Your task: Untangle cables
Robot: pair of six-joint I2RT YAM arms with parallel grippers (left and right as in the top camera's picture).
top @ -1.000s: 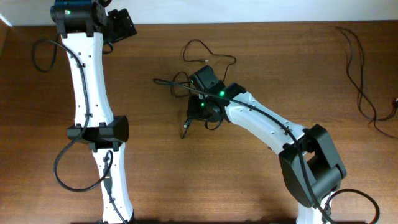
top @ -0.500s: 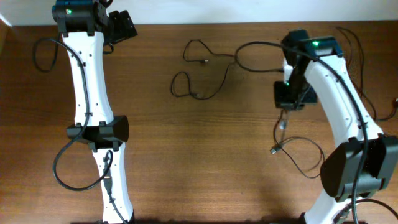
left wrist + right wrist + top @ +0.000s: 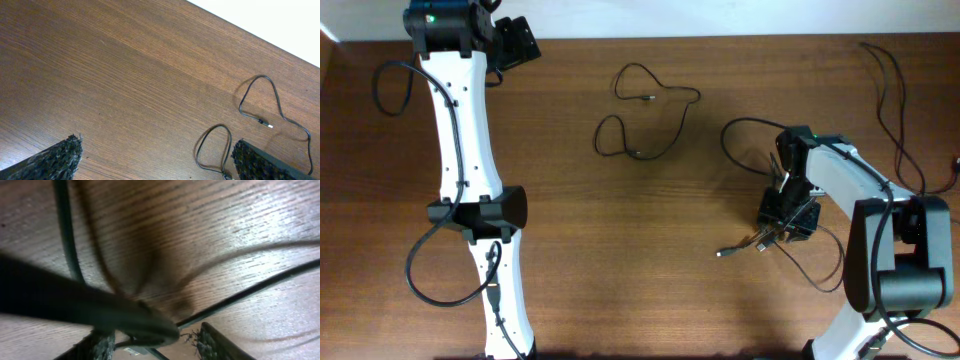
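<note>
Two thin black cables lie apart on the wooden table. One cable (image 3: 698, 95) curls in loose loops at the top centre; it also shows in the left wrist view (image 3: 218, 125) by the right fingertip. The other cable (image 3: 745, 122) loops at the right, runs under my right gripper (image 3: 785, 215), and ends in a plug (image 3: 720, 253). In the right wrist view my right gripper (image 3: 157, 335) stands low over the wood, jaws apart, with this cable (image 3: 260, 282) passing between them. A blurred dark strand crosses close to the lens. My left gripper (image 3: 515, 42) (image 3: 156, 150) is open and empty at the far left.
A long thin black cord (image 3: 895, 110) trails along the table's far right edge. The left arm (image 3: 460, 150) stretches down the left side with its own thick cable loops (image 3: 385, 90). The table's back edge meets a white wall (image 3: 280, 20).
My right gripper left the clump at the centre, pulled one cable out to the right, then dropped toward the front right. The clump is now two separate cables. The left arm has not moved.
</note>
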